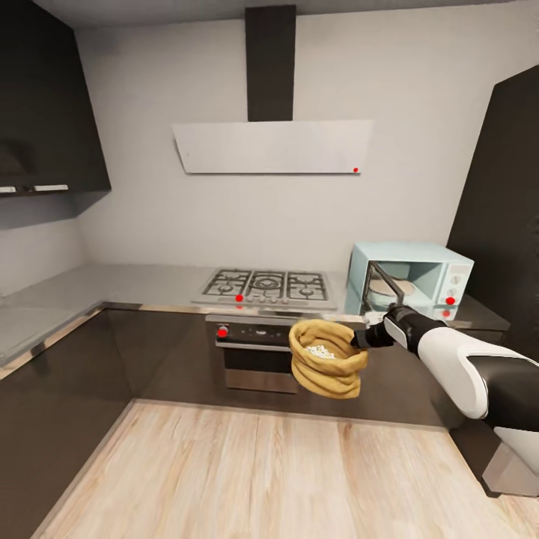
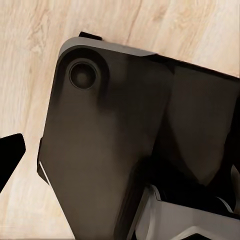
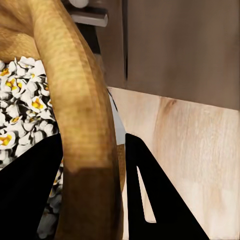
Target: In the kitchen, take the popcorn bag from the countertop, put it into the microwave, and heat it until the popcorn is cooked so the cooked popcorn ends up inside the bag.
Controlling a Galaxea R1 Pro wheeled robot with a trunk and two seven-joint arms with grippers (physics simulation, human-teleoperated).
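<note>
No text, label, brand, number or sign can be read in any of the views. The microwave (image 1: 410, 281) has a side panel at 3 o'clock of its door with two knobs, but no lettering shows there. The bag (image 1: 327, 358) is plain cloth with no print. The hob (image 1: 266, 288) and the oven (image 1: 252, 352) below it carry knobs without legible marks. The hood (image 1: 273, 147) is a blank pale panel. Small red dots sit on several appliances; they are not characters.

Kitchen, gas hob (image 1: 266, 287), microwave (image 1: 410, 278), hood (image 1: 273, 147)
</note>
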